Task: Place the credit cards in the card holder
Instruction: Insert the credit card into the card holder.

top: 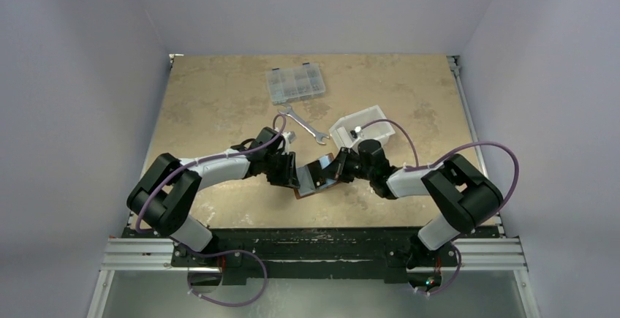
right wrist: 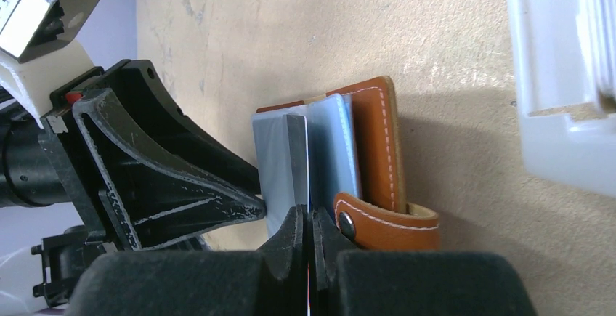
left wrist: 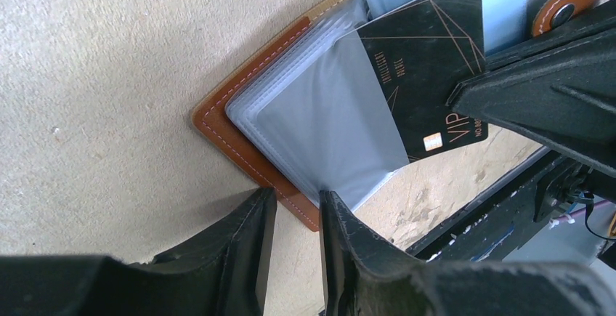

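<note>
The card holder (top: 316, 179) lies open between both grippers, brown leather (left wrist: 240, 142) with clear sleeves inside. A dark credit card (left wrist: 428, 62) lettered VIP sits partly inside one sleeve. My right gripper (right wrist: 309, 218) is shut on that card's thin edge (right wrist: 296, 156), beside the holder's snap strap (right wrist: 378, 149). My left gripper (left wrist: 296, 201) straddles the holder's near corner. One of its fingers touches the brown cover and the other the sleeves. In the top view the left gripper (top: 295, 175) and right gripper (top: 336, 168) face each other across the holder.
A clear compartment box (top: 295, 84) stands at the back. A silver wrench (top: 303, 123) lies just behind the left gripper. A white bin (top: 360, 129) sits close behind the right gripper, and its wall (right wrist: 566, 76) shows in the right wrist view. The table's front edge (top: 314, 219) is just below the holder.
</note>
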